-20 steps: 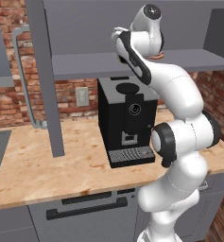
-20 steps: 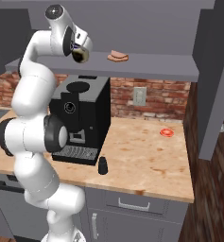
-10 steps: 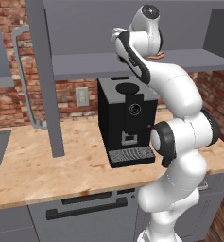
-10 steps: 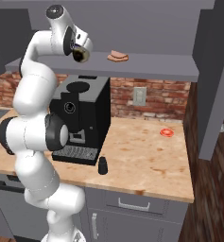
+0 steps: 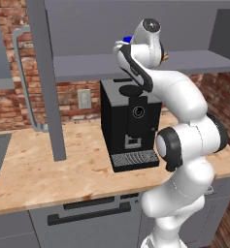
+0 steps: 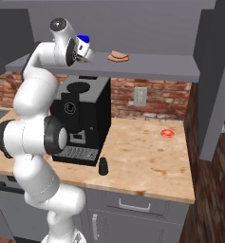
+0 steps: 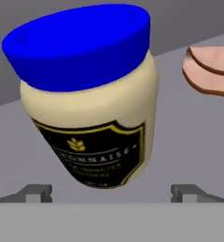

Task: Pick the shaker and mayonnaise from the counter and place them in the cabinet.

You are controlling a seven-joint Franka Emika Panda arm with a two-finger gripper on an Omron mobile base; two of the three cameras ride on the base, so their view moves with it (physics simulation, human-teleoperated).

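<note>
The mayonnaise [image 7: 92,99], a jar with a blue lid and a dark label, stands slightly tilted on the grey shelf of the cabinet [image 6: 152,64]. My gripper [image 7: 111,193] is open just in front of it. The fingertips [image 7: 38,191] sit wide on either side of the jar's base without touching it. The blue lid [image 6: 83,39] peeks out past the hand [image 6: 80,51] at shelf height, and the same lid [image 5: 127,39] shows above the cabinet shelf [image 5: 82,65]. The small black shaker [image 6: 103,166] stands on the counter [image 6: 147,161] in front of the coffee machine.
Pink meat slices [image 6: 118,57] lie on the shelf to the jar's right, the same slices [image 7: 210,66]. A black coffee machine [image 5: 131,126] stands under the shelf. The open cabinet door with its silver handle [image 5: 25,77] hangs at the left. A small red item [image 6: 167,133] lies on the counter.
The arm has moved down at the shelf. The jaws stand a touch wider than a second ago.
</note>
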